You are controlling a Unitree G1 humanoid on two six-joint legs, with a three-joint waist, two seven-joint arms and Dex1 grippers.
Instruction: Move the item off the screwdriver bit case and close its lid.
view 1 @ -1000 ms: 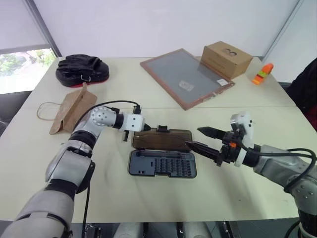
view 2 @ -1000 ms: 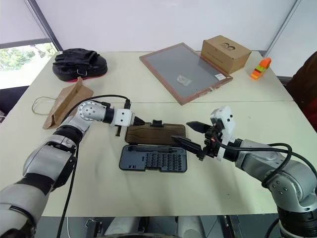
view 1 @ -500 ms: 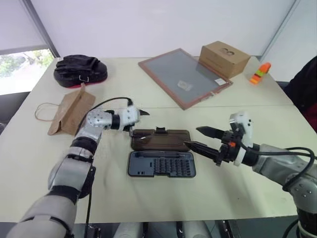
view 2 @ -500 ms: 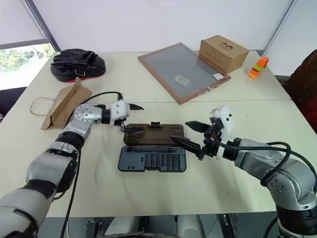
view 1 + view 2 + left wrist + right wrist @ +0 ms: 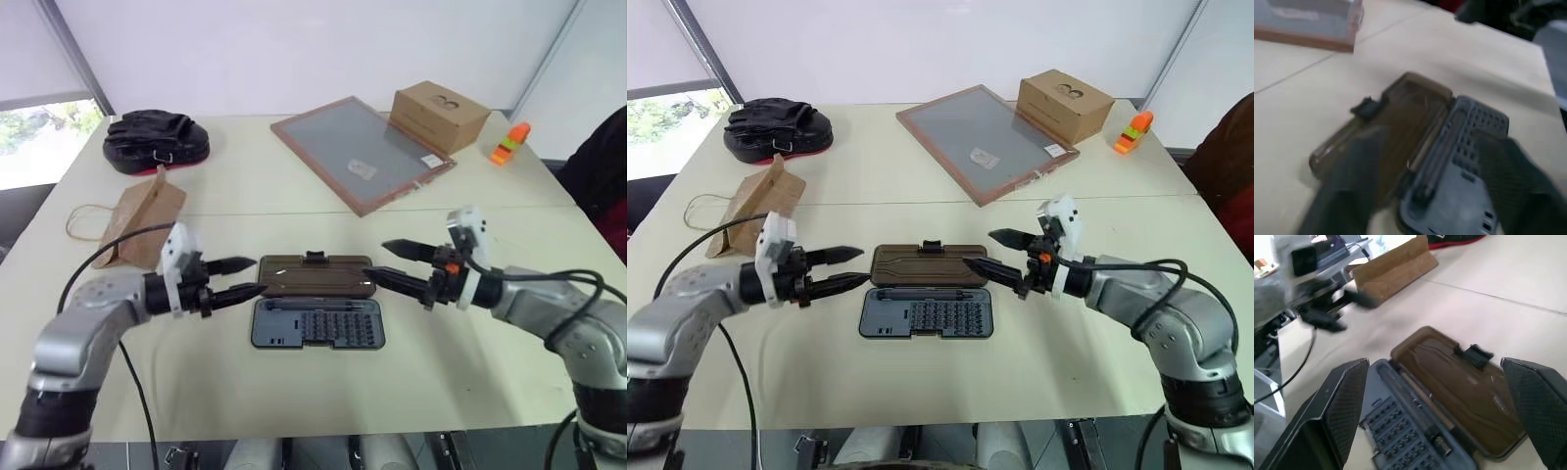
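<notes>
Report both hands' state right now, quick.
Left hand: open, holding nothing.
Right hand: open wide, holding nothing.

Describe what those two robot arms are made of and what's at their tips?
Both arms are rounded silver-grey metal-look segments with black joints and loose black cables. Each ends in a white block carrying a tool with two pointed black fingers: left tool, right tool. The right one has a small orange mark.

bag [image 5: 143, 212]: matt brown kraft paper
case [image 5: 317, 326]: dark matt plastic
lid [image 5: 315, 276]: smoky translucent brown plastic, glossy
table [image 5: 294, 401]: smooth matt cream top
box [image 5: 439, 115]: plain brown cardboard
</notes>
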